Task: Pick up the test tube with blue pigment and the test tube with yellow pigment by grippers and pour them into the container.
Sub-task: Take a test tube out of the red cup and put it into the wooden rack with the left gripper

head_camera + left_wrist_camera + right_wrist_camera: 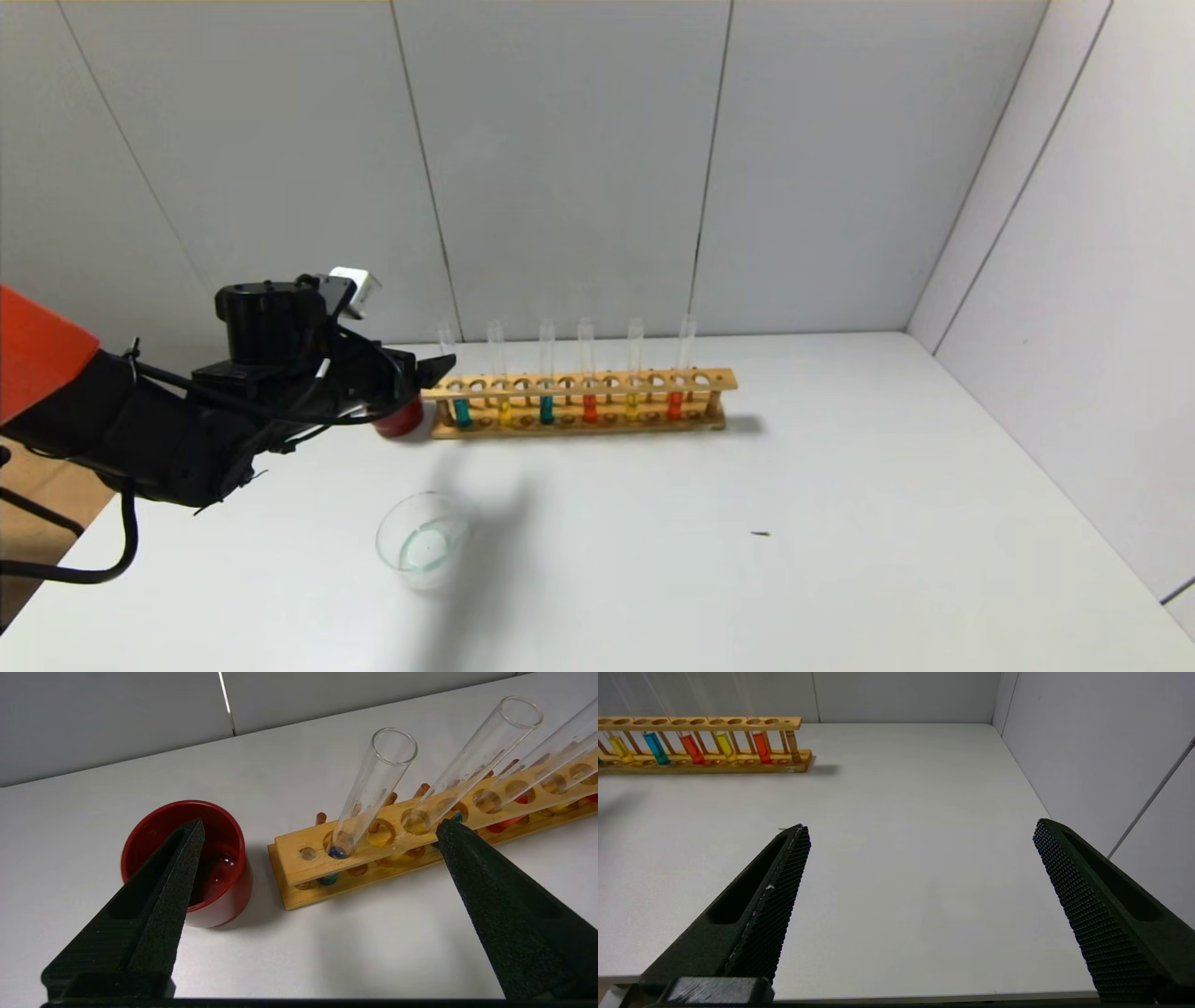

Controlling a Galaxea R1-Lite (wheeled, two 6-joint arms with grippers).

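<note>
Left gripper (317, 835) agape at rack's left end | blue tube (546, 373) upright, rightward of you | right gripper (920, 835) agape, idle.

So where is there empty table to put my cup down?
The widest bare patch of the table lies right of the glass container, in front of the wooden rack. It is crowded at the rack's left end, where the left gripper hangs open over the red cup.
</note>
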